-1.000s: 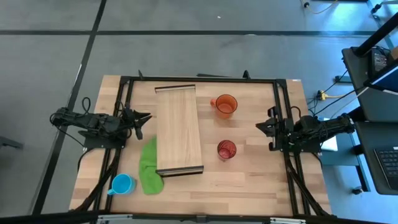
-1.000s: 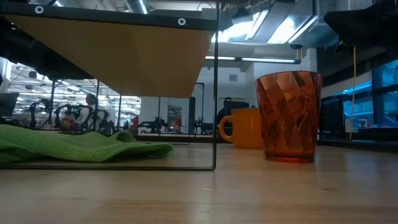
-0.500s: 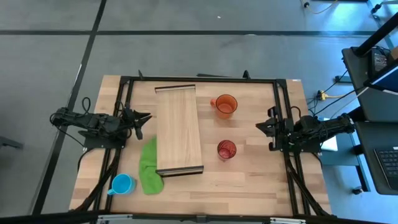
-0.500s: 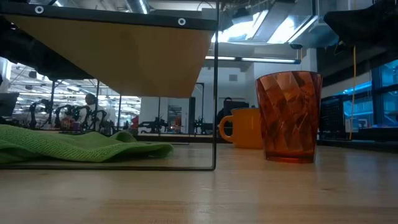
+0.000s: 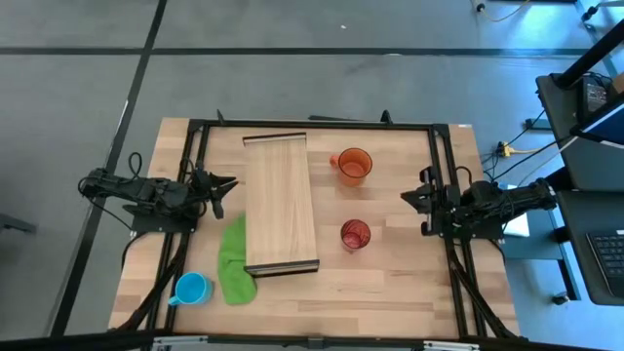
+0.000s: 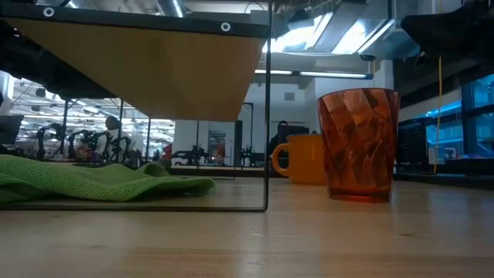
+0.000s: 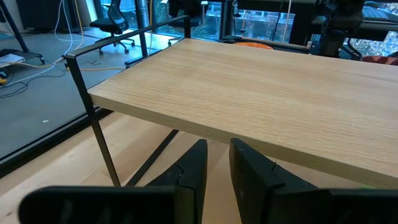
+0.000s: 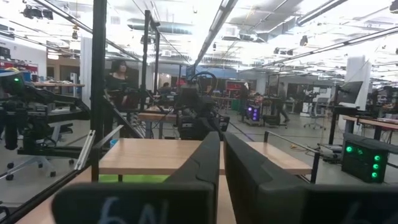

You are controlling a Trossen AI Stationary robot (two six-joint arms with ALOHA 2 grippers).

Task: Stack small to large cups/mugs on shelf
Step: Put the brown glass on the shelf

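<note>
The shelf (image 5: pixel 279 203) is a raised light-wood plank standing on thin dark legs at the table's middle; it also shows in the left wrist view (image 7: pixel 267 87). The orange handled mug (image 5: pixel 353 165) stands upright right of the shelf's far end. The dark red tumbler (image 5: pixel 355 235) stands upright nearer, large in the low view (image 6: pixel 360 144). The light blue mug (image 5: pixel 191 289) stands at the near left corner. My left gripper (image 5: pixel 222 187) is slightly open and empty, left of the shelf. My right gripper (image 5: pixel 409 198) is shut and empty, right of the cups.
A green cloth (image 5: pixel 234 261) lies on the table along the shelf's near left side, partly under it. A black frame (image 5: pixel 312 124) runs around the table's edges. Bare tabletop lies near the front edge and between the tumbler and my right gripper.
</note>
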